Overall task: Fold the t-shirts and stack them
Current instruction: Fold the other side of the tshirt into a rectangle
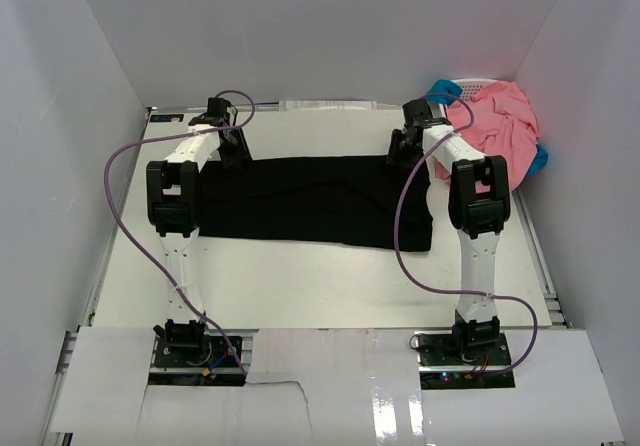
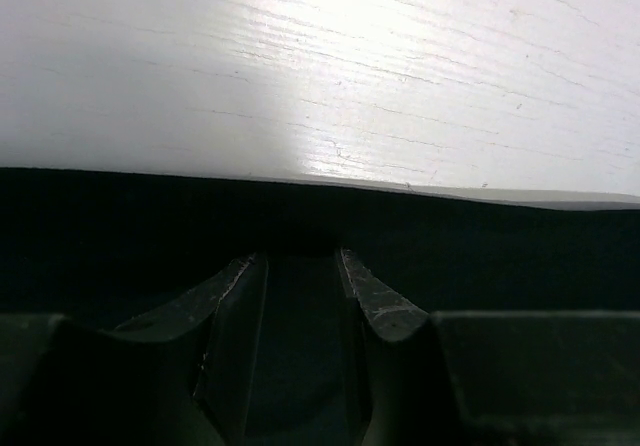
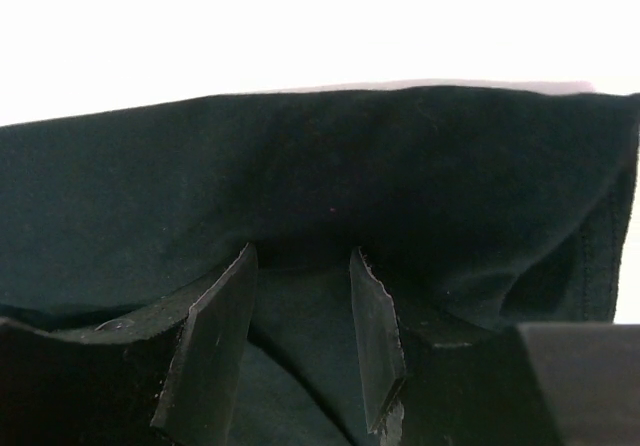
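Observation:
The black t-shirt (image 1: 320,201) lies flat across the middle of the table as a wide band. My left gripper (image 1: 232,151) sits low over its far left edge and my right gripper (image 1: 400,151) over its far right edge. In the left wrist view the gripper (image 2: 296,256) has its jaws parted, with black cloth (image 2: 120,236) under and between them. The right wrist view shows that gripper (image 3: 300,254) also parted over the black cloth (image 3: 400,156), a soft fold lying between its fingers. Salmon-pink t-shirts (image 1: 495,126) are heaped at the far right.
The pink heap rests in a white lattice basket (image 1: 472,84), with blue cloth (image 1: 440,91) poking out beside it. White walls close in the table (image 1: 300,276) on the left, right and back. Purple cables loop from both arms.

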Available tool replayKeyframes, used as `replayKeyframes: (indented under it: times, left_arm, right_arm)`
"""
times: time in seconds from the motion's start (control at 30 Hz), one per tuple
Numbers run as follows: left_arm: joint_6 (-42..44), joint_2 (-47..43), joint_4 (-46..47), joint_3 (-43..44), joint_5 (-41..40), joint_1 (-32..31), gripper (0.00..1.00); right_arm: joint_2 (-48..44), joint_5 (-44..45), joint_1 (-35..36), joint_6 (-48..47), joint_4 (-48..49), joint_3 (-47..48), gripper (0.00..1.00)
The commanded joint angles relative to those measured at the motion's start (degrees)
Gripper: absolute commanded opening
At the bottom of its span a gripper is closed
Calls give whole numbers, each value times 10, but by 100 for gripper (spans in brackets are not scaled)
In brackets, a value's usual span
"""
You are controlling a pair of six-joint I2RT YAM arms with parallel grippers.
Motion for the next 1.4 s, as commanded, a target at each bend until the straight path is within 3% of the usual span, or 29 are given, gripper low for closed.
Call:
replayKeyframes:
  times: [0.0,0.27,0.53,1.03,1.37]
  left_arm:
    - [4,6,-28,-1,-42,8,45]
    - [2,-14,-15,-18,-29,12,47]
    - [-10,-55,-6,0,-15,11,61]
    - [9,-106,-25,13,-27,0,61]
    - [10,-107,-25,-2,-27,-1,61]
  right_arm:
    - [28,29,-23,-24,-25,26,49]
    - [35,16,-28,-38,-25,70,52]
    - [-22,-50,-28,-41,18,24,56]
    - [-111,-158,-27,-48,118,-112,56]
    - [-68,-199,-27,-50,124,-82,54]
